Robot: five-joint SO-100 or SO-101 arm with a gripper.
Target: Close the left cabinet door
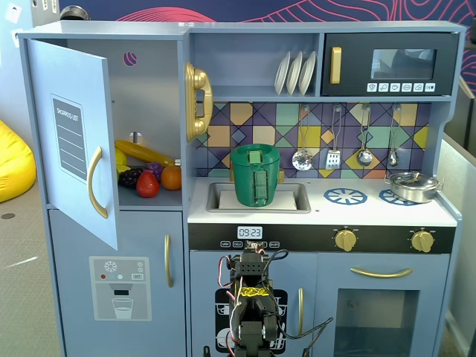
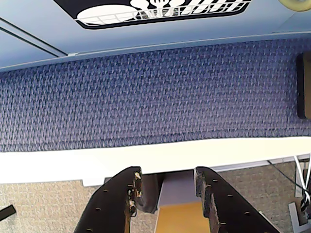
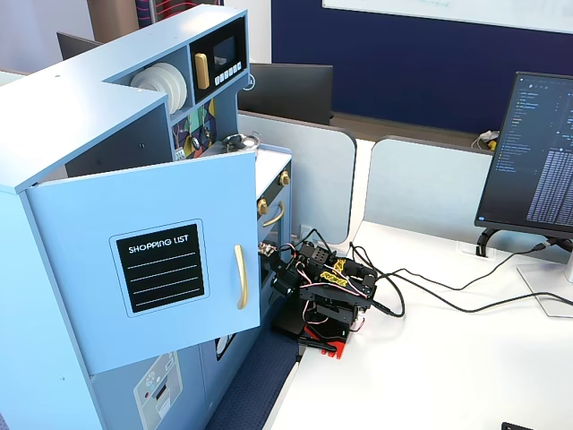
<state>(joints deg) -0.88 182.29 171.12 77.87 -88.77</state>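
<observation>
Left cabinet door (image 1: 71,141) is wide open, swung out toward the camera at about 9 o'clock in a fixed view, hinge on its left edge, gold handle (image 1: 94,182) on the free edge. SHOPPING LIST panel (image 3: 161,267) faces outward in the side fixed view. Behind it the compartment shows toy fruit (image 1: 149,178) on the shelf at about 10 o'clock.

Arm (image 1: 251,305) sits folded low at 6 o'clock, in front of the lower cabinets and well apart from the door. Nothing touched yet; task looks not started.

End effector (image 2: 167,184): fingers apart, nothing between them, pointing down at the white tabletop (image 2: 146,158) edge and blue carpet (image 2: 146,97) in the wrist view.

Risks, as I judge them:
- Door's free edge stands out to the side of the base; the reach may be marginal and the push may stall partway.
- Pushing near the hinge gives poor leverage and the end effector slides off the flat panel.
- Fingers could snag the handle and pull the door back open.
- Cables (image 3: 421,296) trail at 3 o'clock in the side view and could drag on a wide swing.
</observation>
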